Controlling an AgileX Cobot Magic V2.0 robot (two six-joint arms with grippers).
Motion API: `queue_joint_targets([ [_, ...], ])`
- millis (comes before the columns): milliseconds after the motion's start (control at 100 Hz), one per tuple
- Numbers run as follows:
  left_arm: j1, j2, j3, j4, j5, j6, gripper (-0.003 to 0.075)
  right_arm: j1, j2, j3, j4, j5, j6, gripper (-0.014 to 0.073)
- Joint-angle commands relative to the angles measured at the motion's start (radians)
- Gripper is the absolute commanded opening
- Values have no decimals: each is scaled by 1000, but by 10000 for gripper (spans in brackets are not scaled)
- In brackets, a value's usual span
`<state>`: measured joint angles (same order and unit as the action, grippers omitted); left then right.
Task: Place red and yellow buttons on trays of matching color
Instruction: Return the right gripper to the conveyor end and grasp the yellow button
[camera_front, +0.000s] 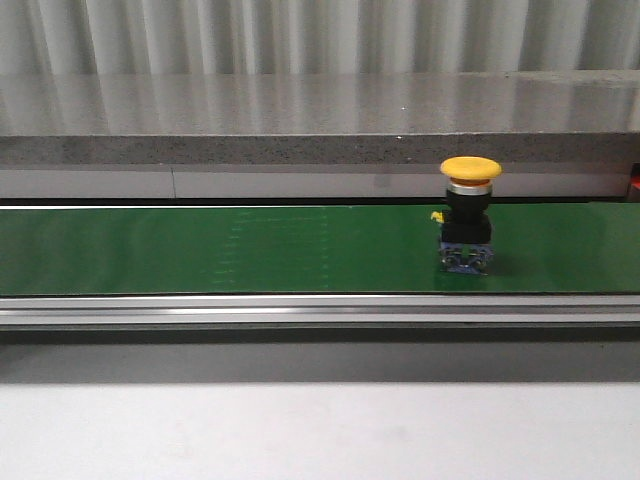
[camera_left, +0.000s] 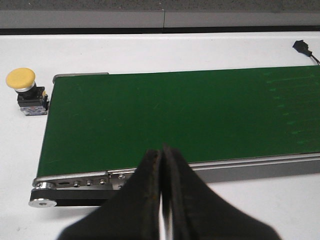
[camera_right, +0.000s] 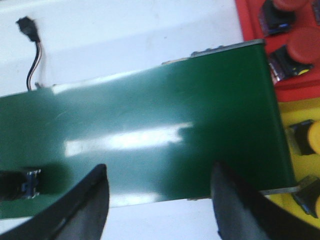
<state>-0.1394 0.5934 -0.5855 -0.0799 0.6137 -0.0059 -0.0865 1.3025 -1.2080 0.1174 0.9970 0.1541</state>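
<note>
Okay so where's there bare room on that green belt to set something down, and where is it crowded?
The green belt lies bare left of the yellow button standing on it. In the right wrist view, the belt is bare up to its end by the trays. Crowded: the red tray and yellow tray, both holding buttons.

A long green belt (camera_front: 230, 250) runs across the white table (camera_front: 320, 430); a grey ledge (camera_front: 300, 120) sits behind it. A small black plug (camera_right: 27, 27) with thin wires lies near the belt.

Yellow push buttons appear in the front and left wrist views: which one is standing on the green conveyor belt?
The yellow button in the front view stands on the belt. The other yellow button sits on the white table beside the belt's end.
</note>
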Motion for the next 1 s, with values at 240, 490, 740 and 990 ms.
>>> queue_joint_targets([
  [240, -8, 1, -27, -12, -74, -4, -20, 131, -23, -20, 3, -5, -51, 459],
  [490, -8, 1, -27, -12, -74, -4, -20, 211, 29, -20, 4, 9, -79, 459],
  [740, -8, 1, -27, -12, -74, -4, -20, 290, 97, -20, 4, 38, -101, 589],
  [990, -8, 1, -27, -12, -74, -4, -20, 302, 148, -20, 4, -4, -125, 580],
])
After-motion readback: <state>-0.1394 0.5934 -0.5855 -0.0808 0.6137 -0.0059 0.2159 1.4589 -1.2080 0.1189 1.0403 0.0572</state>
